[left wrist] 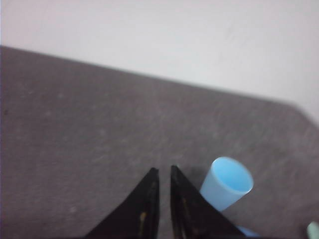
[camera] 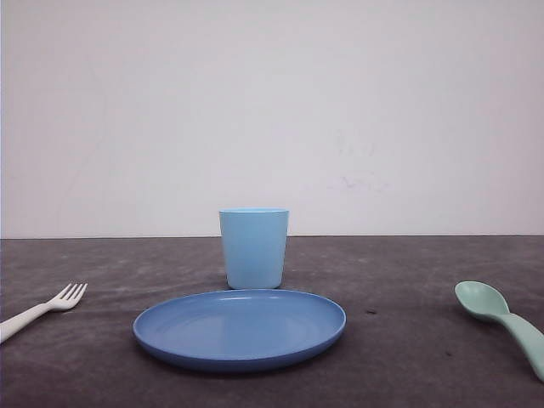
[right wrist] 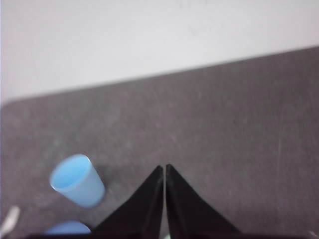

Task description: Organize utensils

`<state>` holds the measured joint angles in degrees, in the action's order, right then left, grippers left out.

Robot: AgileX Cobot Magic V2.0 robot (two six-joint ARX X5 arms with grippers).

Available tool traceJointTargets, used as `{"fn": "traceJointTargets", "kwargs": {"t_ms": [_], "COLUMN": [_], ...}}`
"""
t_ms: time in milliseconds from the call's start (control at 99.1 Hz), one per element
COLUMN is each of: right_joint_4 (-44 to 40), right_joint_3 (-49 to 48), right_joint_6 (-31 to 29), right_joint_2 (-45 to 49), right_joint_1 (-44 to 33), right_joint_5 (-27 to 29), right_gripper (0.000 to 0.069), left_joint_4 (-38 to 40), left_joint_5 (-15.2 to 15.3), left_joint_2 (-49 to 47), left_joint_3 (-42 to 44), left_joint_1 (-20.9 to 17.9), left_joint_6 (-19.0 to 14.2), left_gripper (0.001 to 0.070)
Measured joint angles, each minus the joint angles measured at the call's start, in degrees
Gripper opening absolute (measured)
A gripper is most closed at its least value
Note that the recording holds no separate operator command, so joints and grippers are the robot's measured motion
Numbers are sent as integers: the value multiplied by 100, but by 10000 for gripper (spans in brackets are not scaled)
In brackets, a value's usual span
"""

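Dark grey matte counter [camera: 408, 357], slightly speckled, plain white wall behind. Round blue plate [camera: 240, 328], smooth glossy plastic with a shallow raised rim, sits center front. Light blue cup [camera: 254, 248], tapered, upright, just behind the plate. White plastic fork [camera: 42, 310], four tines, lies well left of the plate, handle running off the front view's left edge. Mint-green spoon [camera: 501, 316], rounded bowl, thick handle, lies well right of the plate, near the right edge. Bare counter between plate and each utensil. Left pincer [left wrist: 162, 172], black tapered fingers nearly together, holding nothing. Right pincer [right wrist: 164, 168] closed, tips touching, holding nothing.
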<state>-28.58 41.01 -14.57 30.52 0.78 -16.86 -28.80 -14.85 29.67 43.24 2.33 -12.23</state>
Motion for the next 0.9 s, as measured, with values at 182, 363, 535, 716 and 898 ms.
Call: {"fn": "traceJointTargets", "kwargs": {"t_ms": [182,363,535,716,898], "right_joint_4": [-444,-535,-610,-660,-708], "right_joint_3": [0,0,0,0,0], "right_joint_6": [472,765,859,881,881], "right_joint_2": [1060,1882,2218,2229,2229], "right_joint_1": [101,275,341,345,345], "right_joint_5": [363,813,981,981,984], "right_gripper": [9,9,9,128,478], "left_joint_4": [-127,-382,-402,-522,-621], "left_joint_5": [129,903,1043,1043,1040], "left_joint_2": [1029,1593,1843,1840,1840], "left_joint_3": [223,223,223,223,223], "left_joint_1": [168,404,433,433,435], "left_joint_6": [398,680,737,739,769], "left_gripper": [16,16,16,84,477]}}
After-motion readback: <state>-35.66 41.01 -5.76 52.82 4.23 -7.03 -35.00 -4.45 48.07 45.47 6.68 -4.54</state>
